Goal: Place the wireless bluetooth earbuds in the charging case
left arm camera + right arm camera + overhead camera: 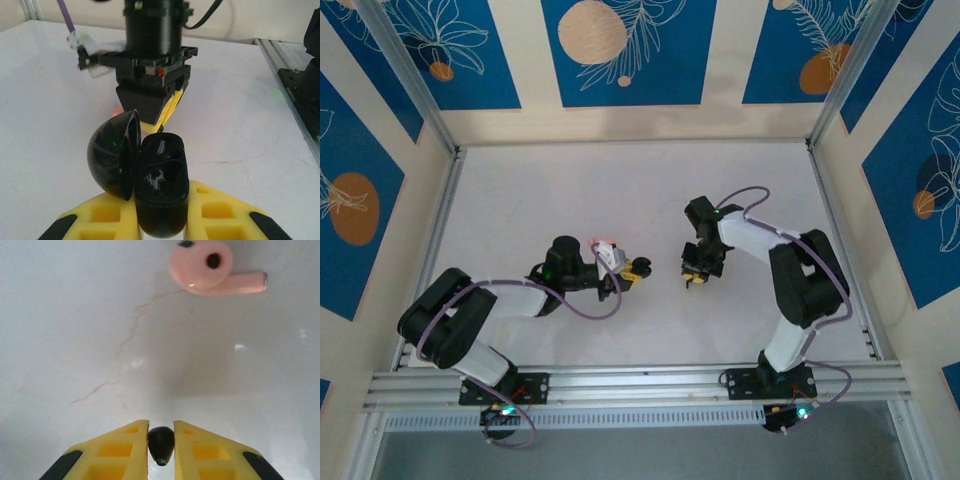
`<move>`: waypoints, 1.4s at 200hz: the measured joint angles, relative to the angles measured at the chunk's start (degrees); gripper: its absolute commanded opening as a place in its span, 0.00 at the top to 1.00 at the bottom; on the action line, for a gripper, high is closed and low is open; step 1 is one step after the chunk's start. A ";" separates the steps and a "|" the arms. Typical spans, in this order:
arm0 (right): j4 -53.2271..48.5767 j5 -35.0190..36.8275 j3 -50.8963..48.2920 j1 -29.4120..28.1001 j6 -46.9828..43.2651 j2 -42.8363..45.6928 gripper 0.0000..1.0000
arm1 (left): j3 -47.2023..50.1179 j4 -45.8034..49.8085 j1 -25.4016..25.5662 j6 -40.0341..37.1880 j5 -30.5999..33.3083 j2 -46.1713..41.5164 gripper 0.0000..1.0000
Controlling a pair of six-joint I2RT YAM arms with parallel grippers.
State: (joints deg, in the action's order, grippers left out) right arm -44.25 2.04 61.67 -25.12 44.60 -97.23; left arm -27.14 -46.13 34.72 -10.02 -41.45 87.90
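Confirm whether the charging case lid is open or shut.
Open: the charging case, gripped by the left gripper, has its domed lid swung aside, baring the moulded wells.

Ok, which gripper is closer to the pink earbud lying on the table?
Right. The right gripper hangs just short of the pink earbud; the left gripper, holding the black case, sits farther off.
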 measured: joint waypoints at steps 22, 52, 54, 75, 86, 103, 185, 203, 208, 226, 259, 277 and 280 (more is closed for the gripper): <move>3.78 0.90 -2.71 -0.92 0.28 6.47 0.82 | 0.00 -2.99 0.00 1.09 0.02 2.60 0.81; 9.88 1.86 -7.48 -1.95 1.09 14.64 0.82 | -0.28 -6.25 0.20 2.49 0.24 6.36 0.81; 10.14 1.95 -7.72 -1.99 1.11 15.02 0.81 | -0.35 -6.51 0.24 2.56 0.31 6.64 0.81; 14.80 2.38 -11.06 -2.60 1.75 19.30 0.81 | -0.76 -9.22 0.44 3.80 1.11 8.66 0.81; 17.79 2.49 -12.72 -3.04 2.01 21.14 0.81 | -0.90 -10.95 0.44 4.68 1.42 9.70 0.81; 22.38 2.47 -14.84 -4.09 2.40 23.28 0.81 | -1.05 -13.77 0.46 6.47 1.75 11.23 0.81; 36.70 2.73 -17.25 -9.31 1.77 26.08 0.81 | -2.08 -22.29 0.68 12.00 2.58 14.67 0.81; 38.40 3.17 -17.35 -10.19 1.16 27.21 0.81 | -2.08 -22.49 0.68 12.57 2.62 14.67 0.81; 38.95 3.23 -17.46 -10.32 0.98 27.45 0.81 | -2.08 -22.49 0.70 12.61 2.64 14.67 0.81; 40.65 3.61 -17.88 -10.82 0.50 28.02 0.81 | -2.08 -22.67 0.70 13.09 2.80 14.67 0.81; 42.51 3.80 -19.43 -11.58 0.31 28.22 0.81 | -2.10 -24.44 0.70 14.23 3.19 14.71 0.81; 43.01 3.80 -19.91 -12.07 -0.04 28.22 0.81 | -2.19 -25.09 0.70 14.71 3.23 14.71 0.81; 43.17 3.80 -19.93 -12.13 -0.09 28.22 0.81 | -2.19 -25.18 0.70 14.78 3.26 14.71 0.81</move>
State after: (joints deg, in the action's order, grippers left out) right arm -1.08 5.85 41.74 -37.26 44.51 -69.01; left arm -29.32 -71.31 35.42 4.75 -38.20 102.61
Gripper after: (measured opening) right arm 0.188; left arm 0.190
